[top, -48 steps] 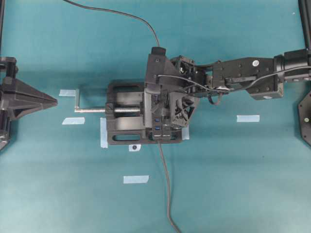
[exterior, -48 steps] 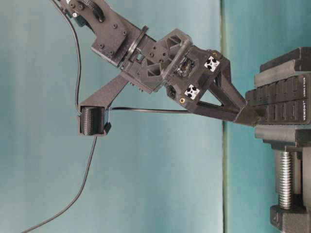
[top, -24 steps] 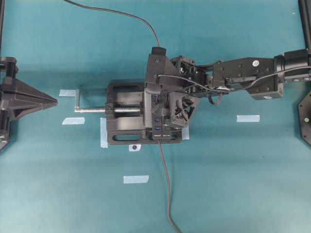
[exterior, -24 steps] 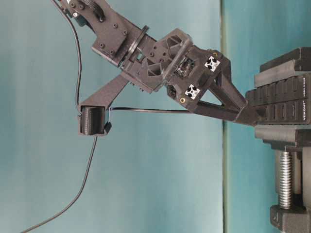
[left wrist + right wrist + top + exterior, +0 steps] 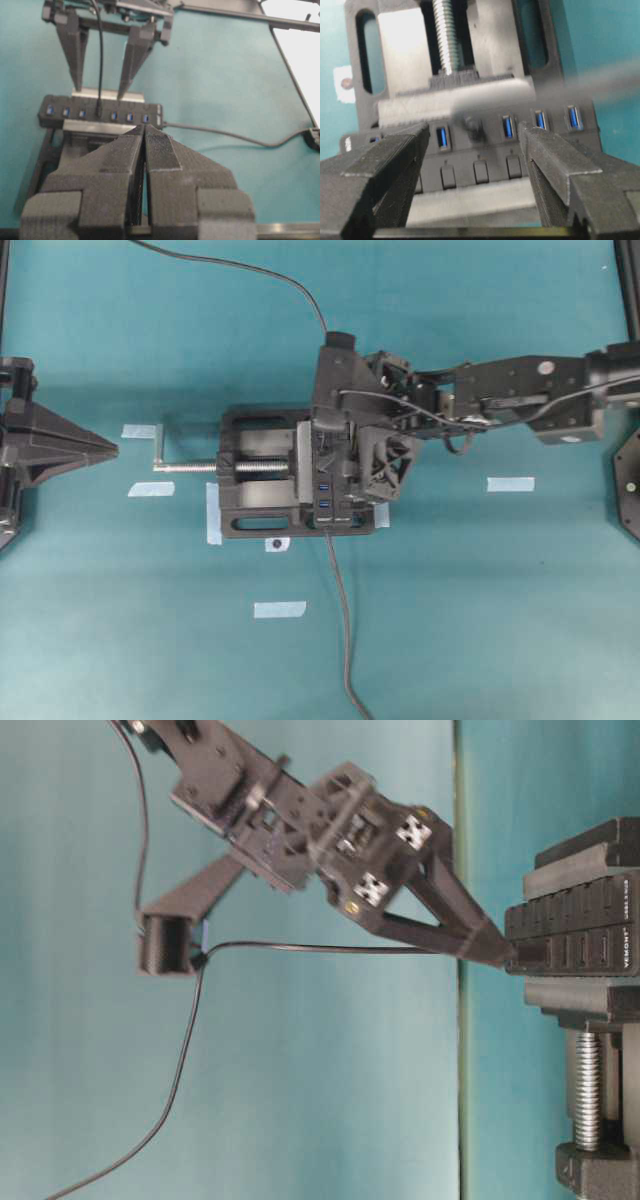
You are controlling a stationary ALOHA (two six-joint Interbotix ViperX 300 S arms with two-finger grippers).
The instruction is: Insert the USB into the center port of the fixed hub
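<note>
So we've let go: our right gripper (image 5: 475,165) is still right at the hub (image 5: 100,112), only just starting to lift, jaws wide apart and empty. The USB (image 5: 99,106) sits plugged into the middle port, its thin cable (image 5: 300,948) running off behind. Our left gripper (image 5: 145,150) stays parked and pinched together. Looks to us like the insertion's done, just retreating now.

Both arms seen, one reaching in, one parked
The right gripper (image 5: 475,165) is held spread wide and empty; the left gripper (image 5: 144,150) is pressed closed
</note>
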